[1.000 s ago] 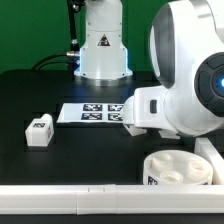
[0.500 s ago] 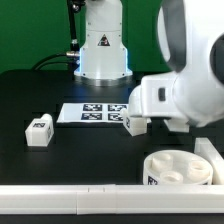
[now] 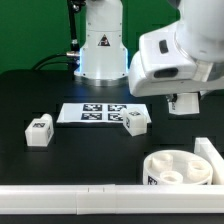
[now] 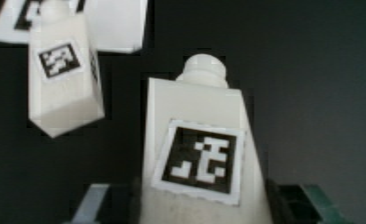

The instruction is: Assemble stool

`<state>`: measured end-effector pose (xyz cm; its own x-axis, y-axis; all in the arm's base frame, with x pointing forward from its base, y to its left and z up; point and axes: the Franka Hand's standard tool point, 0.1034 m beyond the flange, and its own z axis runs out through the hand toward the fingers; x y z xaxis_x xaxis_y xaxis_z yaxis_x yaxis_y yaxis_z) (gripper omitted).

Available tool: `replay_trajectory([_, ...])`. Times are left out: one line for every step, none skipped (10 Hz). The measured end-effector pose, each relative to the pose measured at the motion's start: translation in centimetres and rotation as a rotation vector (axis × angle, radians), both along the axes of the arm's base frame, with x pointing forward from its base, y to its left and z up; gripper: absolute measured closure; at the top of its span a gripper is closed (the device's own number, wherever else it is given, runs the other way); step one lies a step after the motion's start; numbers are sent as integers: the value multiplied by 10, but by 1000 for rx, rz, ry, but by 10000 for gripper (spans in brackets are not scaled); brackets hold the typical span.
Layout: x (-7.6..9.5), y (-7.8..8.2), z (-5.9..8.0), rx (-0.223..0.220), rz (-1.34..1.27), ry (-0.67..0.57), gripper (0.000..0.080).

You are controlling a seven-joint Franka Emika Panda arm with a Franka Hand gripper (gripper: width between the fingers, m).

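Note:
My gripper (image 3: 186, 104) hangs above the table at the exterior view's right. In the wrist view my gripper (image 4: 206, 207) is shut on a white tagged stool leg (image 4: 198, 125), with a finger on each side and its round peg pointing away. A second leg (image 3: 135, 121) lies by the marker board and shows beside the held one in the wrist view (image 4: 64, 85). A third leg (image 3: 38, 130) lies at the exterior view's left. The round white seat (image 3: 165, 160) with its recessed sockets sits at the front right.
The marker board (image 3: 92, 112) lies flat mid-table and shows in the wrist view (image 4: 118, 25). The robot base (image 3: 103, 45) stands behind it. A long white rail (image 3: 70, 203) runs along the front edge. A white block stands beside the seat at the far right.
The arm has risen and shifted toward the exterior view's right, uncovering the leg by the marker board. The other parts have not moved.

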<state>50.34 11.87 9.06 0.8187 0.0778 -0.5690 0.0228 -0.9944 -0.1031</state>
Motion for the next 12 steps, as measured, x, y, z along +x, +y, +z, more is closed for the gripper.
replay_trajectory([10, -11, 11, 11, 44, -50, 478])
replay_trajectory([31, -22, 36, 17, 91, -120, 478])
replay_trajectory([52, -29, 65, 42, 144, -186, 478])
replay_trajectory([69, -32, 87, 48, 136, -281, 478])
replay_trajectory([59, -27, 96, 7, 58, -299, 477])
replay_trajectory([64, -27, 91, 22, 83, -388, 477])
replay_trajectory([66, -28, 90, 20, 76, -459, 476])
replay_trajectory([67, -29, 88, 20, 76, -500, 476])
replay_trajectory([80, -31, 78, 25, 118, -600, 476])
replay_trajectory([92, -37, 71, 32, 150, -679, 476])
replay_trajectory([105, -44, 65, 32, 170, -778, 476])
replay_trajectory([112, -45, 60, 26, 185, -868, 476])
